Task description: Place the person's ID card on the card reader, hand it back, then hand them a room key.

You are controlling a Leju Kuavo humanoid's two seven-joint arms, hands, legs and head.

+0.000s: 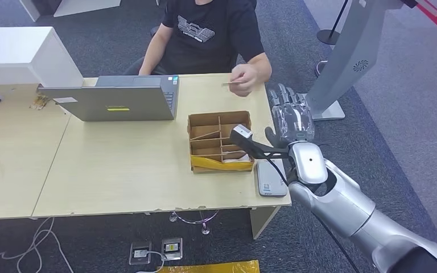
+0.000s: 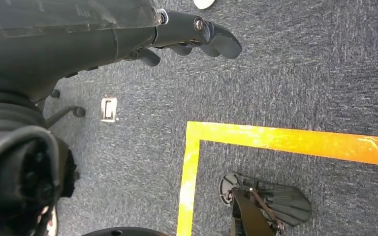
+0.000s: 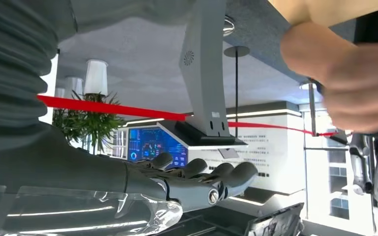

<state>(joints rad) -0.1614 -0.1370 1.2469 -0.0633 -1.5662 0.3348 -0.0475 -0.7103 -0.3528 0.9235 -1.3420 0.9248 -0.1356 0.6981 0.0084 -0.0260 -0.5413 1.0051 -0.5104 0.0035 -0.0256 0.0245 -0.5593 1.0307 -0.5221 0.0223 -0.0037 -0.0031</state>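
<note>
Left hand: the dark many-fingered left hand hung beside the robot's body over grey carpet with a yellow taped border; its fingers lay loosely curled and held nothing.
Laptop: a grey laptop stood open at the far left part of the pale wooden surface, well apart from the exchange.
Key box: a brown cardboard box with dividers sat near the surface's right end; whatever room keys it held could not be made out.
Card reader: a flat grey slab-like device, judged to be the reader, lay at the right front corner, just beside the box.
ID card: a thin pale card was pinched in the person's hand above the far right edge of the surface, not yet passed over.
Right hand: the right hand with its clear plastic cover was raised just off the right end of the surface, near the person's hand but apart from it; the fingers were extended together, gripping nothing.
Step in hand: probably receiving the card.
How to do it well: the hand should close the gap to the card, pinch its free edge, and draw off only once the person lets go, then lower it flat onto the reader.
</note>
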